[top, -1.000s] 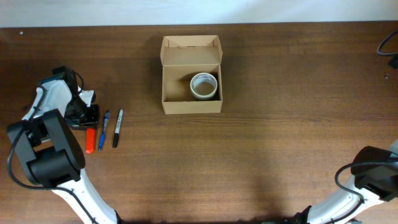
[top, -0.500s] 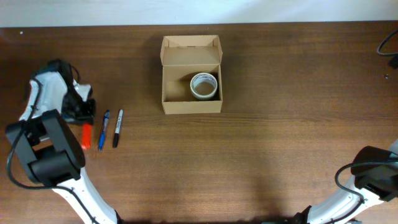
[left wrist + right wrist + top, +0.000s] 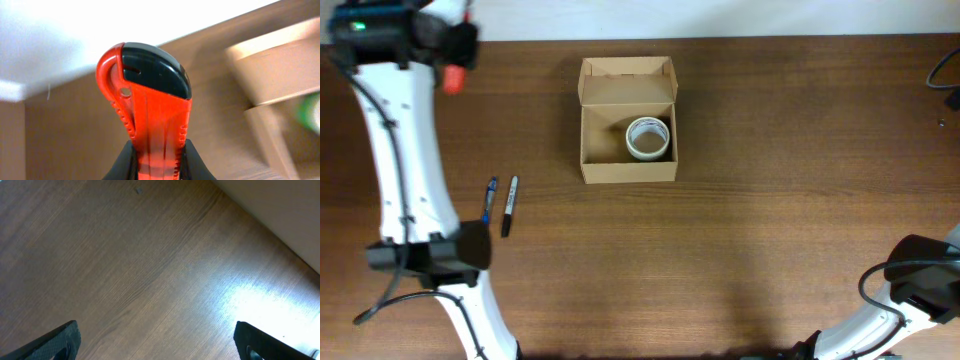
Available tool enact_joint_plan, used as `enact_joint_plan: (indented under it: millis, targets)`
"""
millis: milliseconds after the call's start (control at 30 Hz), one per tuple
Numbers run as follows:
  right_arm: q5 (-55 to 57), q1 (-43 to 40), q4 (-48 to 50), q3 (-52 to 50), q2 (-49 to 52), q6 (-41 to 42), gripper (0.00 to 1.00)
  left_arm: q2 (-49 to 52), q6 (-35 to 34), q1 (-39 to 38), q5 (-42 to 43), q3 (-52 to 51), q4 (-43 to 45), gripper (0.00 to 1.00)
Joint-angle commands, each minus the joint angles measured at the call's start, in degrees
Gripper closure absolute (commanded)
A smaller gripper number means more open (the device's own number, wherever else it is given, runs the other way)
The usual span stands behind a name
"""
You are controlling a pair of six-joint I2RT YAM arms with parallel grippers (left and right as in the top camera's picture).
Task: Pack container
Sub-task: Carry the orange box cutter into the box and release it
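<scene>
The container [image 3: 627, 168] is a tan cardboard box with its flap lid open at the back, standing at the table's middle rear. A roll of tape [image 3: 648, 138] lies inside it. My left gripper [image 3: 457, 52] is raised high at the far left rear and is shut on an orange and black utility knife [image 3: 451, 76]. The left wrist view shows the knife [image 3: 150, 105] upright between the fingers [image 3: 157, 167], with the container [image 3: 280, 75] blurred at the right. My right gripper [image 3: 157, 340] is open and empty over bare table; its arm [image 3: 920, 275] is at the front right.
A blue pen [image 3: 488, 200] and a black marker [image 3: 509, 204] lie side by side on the table left of the container. A black cable [image 3: 946, 75] is at the right edge. The white wall runs along the table's rear.
My left gripper has lifted the orange knife from beside the pens and swung up and toward the rear left. The right arm has not moved.
</scene>
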Motion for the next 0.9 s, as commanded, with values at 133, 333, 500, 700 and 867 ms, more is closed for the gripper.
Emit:
enact_joint_plan:
  millis: [133, 333, 500, 700, 867]
  targets:
    - [0.7, 0.0, 0.0, -0.3, 0.2, -0.2, 0.01, 1.2, 19.5, -15.6, 7.0, 1.2, -5.6, 0.94]
    - [0.7, 0.0, 0.0, -0.3, 0.2, -0.2, 0.01, 7.2, 23.1, -23.4, 6.4, 1.2, -8.9, 0.96]
    - [0.7, 0.0, 0.0, -0.3, 0.2, -0.2, 0.01, 13.0, 25.6, -26.1, 6.4, 1.1, -10.5, 0.97]
    - [0.7, 0.0, 0.0, -0.3, 0.2, -0.2, 0.01, 18.0, 27.9, -26.6, 6.4, 0.9, -11.6, 0.99]
    - [0.7, 0.0, 0.0, -0.3, 0.2, -0.2, 0.01, 21.1, 28.1, -26.6, 6.4, 0.6, -11.7, 0.98]
